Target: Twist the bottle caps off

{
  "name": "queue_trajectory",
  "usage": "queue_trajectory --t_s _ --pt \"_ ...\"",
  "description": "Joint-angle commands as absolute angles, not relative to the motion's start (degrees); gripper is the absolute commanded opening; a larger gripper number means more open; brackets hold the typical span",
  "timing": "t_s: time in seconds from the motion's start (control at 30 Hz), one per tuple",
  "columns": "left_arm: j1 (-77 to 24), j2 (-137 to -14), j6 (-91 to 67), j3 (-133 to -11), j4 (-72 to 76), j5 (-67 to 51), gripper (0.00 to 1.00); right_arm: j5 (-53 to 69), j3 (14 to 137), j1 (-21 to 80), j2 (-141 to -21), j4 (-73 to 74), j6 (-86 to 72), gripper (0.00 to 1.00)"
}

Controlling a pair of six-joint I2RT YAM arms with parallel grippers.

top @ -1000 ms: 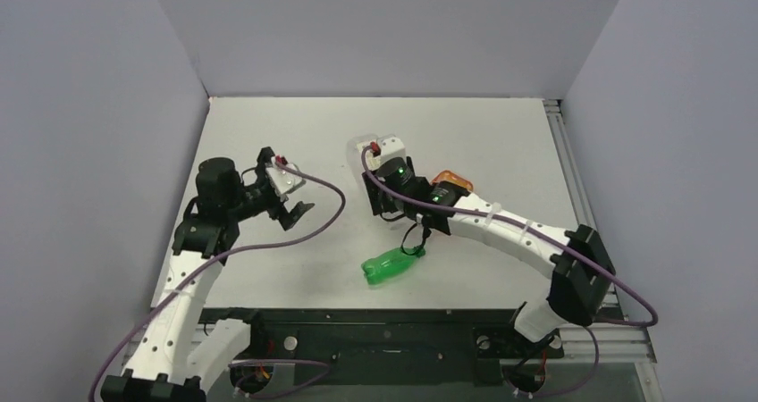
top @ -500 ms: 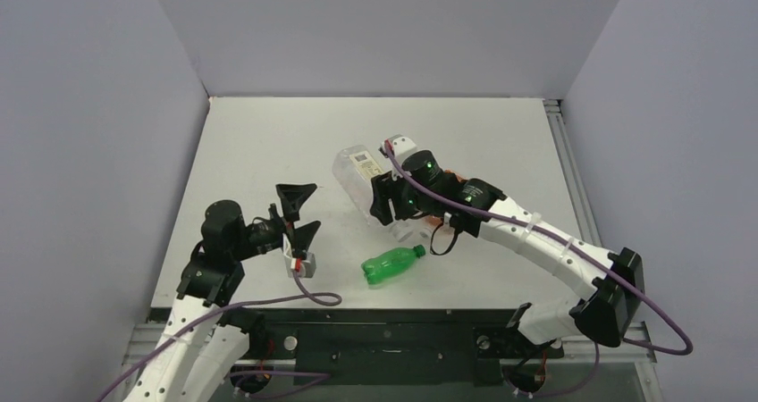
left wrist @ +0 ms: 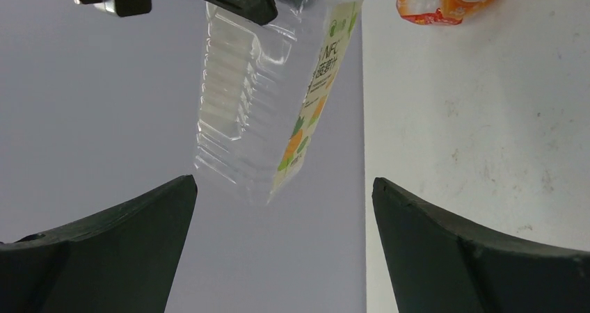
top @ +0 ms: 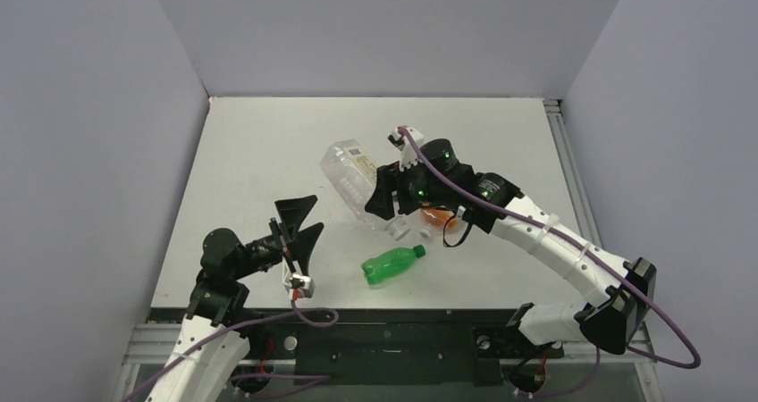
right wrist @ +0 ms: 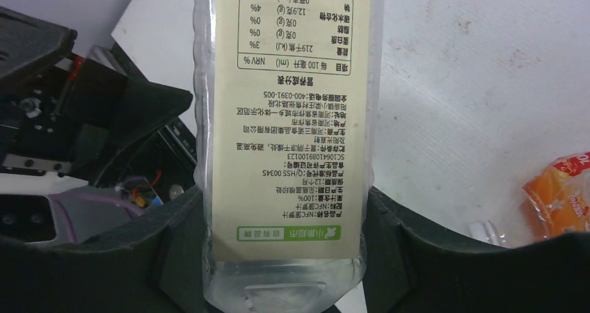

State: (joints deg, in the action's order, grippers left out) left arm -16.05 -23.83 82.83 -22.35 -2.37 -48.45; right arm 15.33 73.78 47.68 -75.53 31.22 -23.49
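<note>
My right gripper (top: 386,201) is shut on the clear squarish bottle (top: 350,177) with the white label and holds it tilted above the table. The right wrist view shows it clamped between both fingers (right wrist: 285,257). The orange bottle (top: 436,214) lies mostly hidden under my right arm and shows in the right wrist view (right wrist: 560,195). A small white cap (top: 399,230) shows just below the right gripper; I cannot tell whose it is. The green bottle (top: 391,265) lies on its side, green cap (top: 418,251) pointing right. My left gripper (top: 301,227) is open and empty, left of the bottles, facing the clear bottle (left wrist: 264,83).
The grey table (top: 268,143) ends at walls on the left, back and right. A black rail (top: 384,317) runs along the near edge. The right arm's purple cable (top: 536,228) trails over the table's right side.
My right gripper has lifted the clear bottle off the table and tilted it. My left arm has drawn back toward the near left edge with its gripper open.
</note>
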Motion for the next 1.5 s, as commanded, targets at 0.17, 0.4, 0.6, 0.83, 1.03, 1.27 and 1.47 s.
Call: queue_trajectory --t_s 0.17,0.4,0.6,0.83,1.03,1.27,1.47 --pt "-16.25 -23.52 77.23 -16.86 21.08 -48.96 0.97 28.66 75.91 42.86 -73.2 21.58 -34.71 0.25" --pt "-16.27 -27.84 83.47 -13.86 30.63 -51.74 0.96 31.76 75.15 43.78 -73.98 16.1 -40.57 0.25" --pt "-17.29 -35.46 87.52 -16.01 37.48 -48.99 0.97 33.09 75.35 45.79 -76.63 14.04 -44.08 0.24" --pt "-18.1 -39.04 90.79 -15.78 45.02 -48.32 0.96 34.34 74.5 47.41 -78.11 11.38 -46.93 0.24" --pt "-18.54 -39.33 89.04 -10.75 57.1 -45.2 0.97 37.06 72.25 45.57 -78.43 4.15 -52.63 0.24" --pt "-18.54 -38.32 87.55 -10.28 61.35 -42.35 0.97 39.1 71.03 45.3 -79.54 -3.52 -59.96 0.24" --pt "-18.61 -38.6 84.73 -10.21 64.83 -41.2 0.97 39.64 69.85 46.18 -80.39 -6.51 -62.3 0.23"
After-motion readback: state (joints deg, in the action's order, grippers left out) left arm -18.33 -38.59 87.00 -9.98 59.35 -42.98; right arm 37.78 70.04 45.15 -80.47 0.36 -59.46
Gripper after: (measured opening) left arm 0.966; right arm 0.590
